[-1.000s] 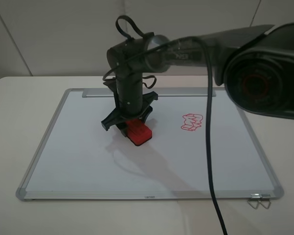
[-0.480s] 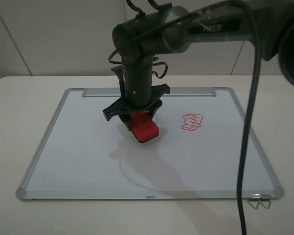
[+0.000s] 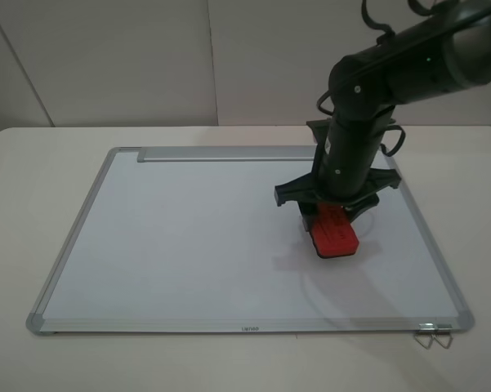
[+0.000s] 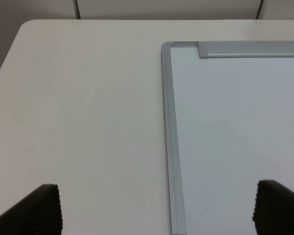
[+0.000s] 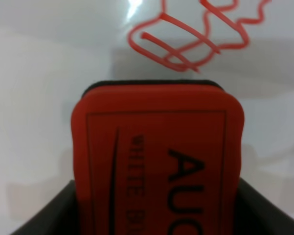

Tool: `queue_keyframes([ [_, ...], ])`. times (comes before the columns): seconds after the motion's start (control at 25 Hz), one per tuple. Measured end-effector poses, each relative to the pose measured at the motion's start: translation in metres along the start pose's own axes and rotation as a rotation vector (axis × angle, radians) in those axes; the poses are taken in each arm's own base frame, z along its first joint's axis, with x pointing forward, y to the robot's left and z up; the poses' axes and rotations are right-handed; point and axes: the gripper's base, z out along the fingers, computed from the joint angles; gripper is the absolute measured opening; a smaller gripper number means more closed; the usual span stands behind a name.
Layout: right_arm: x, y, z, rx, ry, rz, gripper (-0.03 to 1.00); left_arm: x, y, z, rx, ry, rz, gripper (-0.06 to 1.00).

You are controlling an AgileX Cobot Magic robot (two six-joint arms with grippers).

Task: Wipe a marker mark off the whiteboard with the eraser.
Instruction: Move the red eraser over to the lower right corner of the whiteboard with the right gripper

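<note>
Red oblong eraser (image 5: 156, 166) (black felt underneath) bears dark lettering.

A pale table (image 3: 33, 163) with a whiteboard (image 3: 188, 245) flat on it

We see the cream-white top carrying one large board, lying flat and covering most of the surface; its silver strip (image 3: 229, 153) runs along the far long edge, and a small bent wire clip (image 3: 433, 336) rests on the table at the board's near right corner

I see a bare lab test station: white table (image 3: 24, 163), whiteboard (image 3: 188, 237) laid flat, plain wall panels (image 3: 106, 57) across the top.
</note>
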Motion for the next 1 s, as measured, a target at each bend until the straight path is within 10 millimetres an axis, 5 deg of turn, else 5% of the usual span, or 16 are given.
queue_keyframes([
  [0.32,0.04,-0.051,0.007,0.071,0.033,0.135,0.49,0.0,0.0,0.0,0.0,0.0,0.0,0.78],
  [1.0,0.071,-0.064,0.033,0.109,0.059,0.084,0.49,0.0,0.0,0.0,0.0,0.0,0.0,0.78],
])
